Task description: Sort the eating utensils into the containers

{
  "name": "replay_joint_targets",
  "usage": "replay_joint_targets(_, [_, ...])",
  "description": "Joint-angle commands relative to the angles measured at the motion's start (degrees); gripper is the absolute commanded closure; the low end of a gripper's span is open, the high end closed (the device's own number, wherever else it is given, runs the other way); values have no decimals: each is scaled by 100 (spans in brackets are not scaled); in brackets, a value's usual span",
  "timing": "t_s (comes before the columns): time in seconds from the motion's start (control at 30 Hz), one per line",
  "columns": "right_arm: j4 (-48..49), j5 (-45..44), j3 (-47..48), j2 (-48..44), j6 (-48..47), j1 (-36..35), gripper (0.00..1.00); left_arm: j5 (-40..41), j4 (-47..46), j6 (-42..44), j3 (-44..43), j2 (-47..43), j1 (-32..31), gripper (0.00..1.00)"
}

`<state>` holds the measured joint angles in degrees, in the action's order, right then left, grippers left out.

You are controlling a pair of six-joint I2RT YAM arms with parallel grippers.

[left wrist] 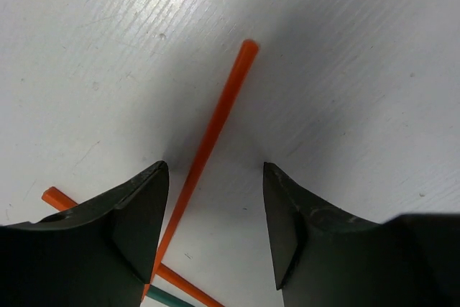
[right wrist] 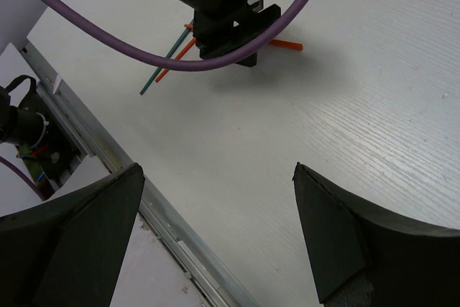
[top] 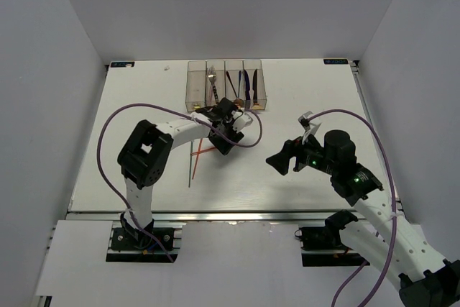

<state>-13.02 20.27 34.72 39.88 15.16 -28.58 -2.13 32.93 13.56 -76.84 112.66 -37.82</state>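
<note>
Four clear bins [top: 226, 84] stand in a row at the back of the table, holding a silver fork [top: 213, 85] and dark knives and spoons [top: 244, 83]. Red chopsticks [top: 204, 152] and a teal chopstick [top: 192, 165] lie crossed on the table in front of the bins. My left gripper [top: 221, 146] is low over their right ends. In the left wrist view it [left wrist: 215, 177] is open with one red chopstick [left wrist: 217, 113] lying between its fingers, nearer the left one. A second red chopstick [left wrist: 181, 282] and the teal chopstick [left wrist: 169, 298] cross below. My right gripper [top: 277, 161] is open and empty above the table.
The right wrist view shows my left gripper [right wrist: 231, 34] over the chopsticks [right wrist: 286, 44], and the table's metal front rail [right wrist: 93, 141] beneath my right gripper [right wrist: 219, 177]. A purple cable [right wrist: 129, 41] loops from the left arm.
</note>
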Motion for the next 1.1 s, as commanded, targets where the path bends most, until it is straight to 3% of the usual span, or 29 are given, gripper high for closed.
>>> replay_joint_targets(0.0, [177,65,114,-85,-57,-7,11,55,-15,111,-94,98,-23,35])
replay_joint_targets(0.1, [150,47,114,-103,-66,-7,11,-33,38,120,-112,247,-23,41])
replay_joint_targets(0.13, [142,47,114,-120,-74,1,11,-59,91,129,-138,291,-23,54])
replay_joint_targets(0.17, [141,47,114,-129,-74,-7,11,-85,169,120,-156,326,-23,60])
replay_joint_targets(0.27, [106,38,131,-173,-74,-7,11,-182,319,103,-174,406,-23,66])
replay_joint_targets(0.37, [45,3,193,-226,-74,-7,11,-279,416,103,-165,327,-23,83])
replay_joint_targets(0.43, [10,3,254,-313,-66,-7,11,-270,355,15,-130,204,-23,100])
replay_joint_targets(0.53, [-69,-58,342,-419,-57,-7,11,-332,118,-169,-112,-261,-15,100])
replay_joint_targets(0.63, [-122,-102,456,-472,-57,-7,11,80,-339,-573,-182,-824,20,100])
replay_joint_targets(0.67, [-140,-120,518,-463,-48,-7,11,569,-418,-696,-348,-990,55,100])
replay_joint_targets(0.9, [-96,-217,527,-183,-57,1,11,1135,-339,-2155,-1455,-878,1320,100])
replay_joint_targets(1.07, [36,-182,509,2,-39,-7,11,1014,-393,-2297,-2299,-378,1822,100])
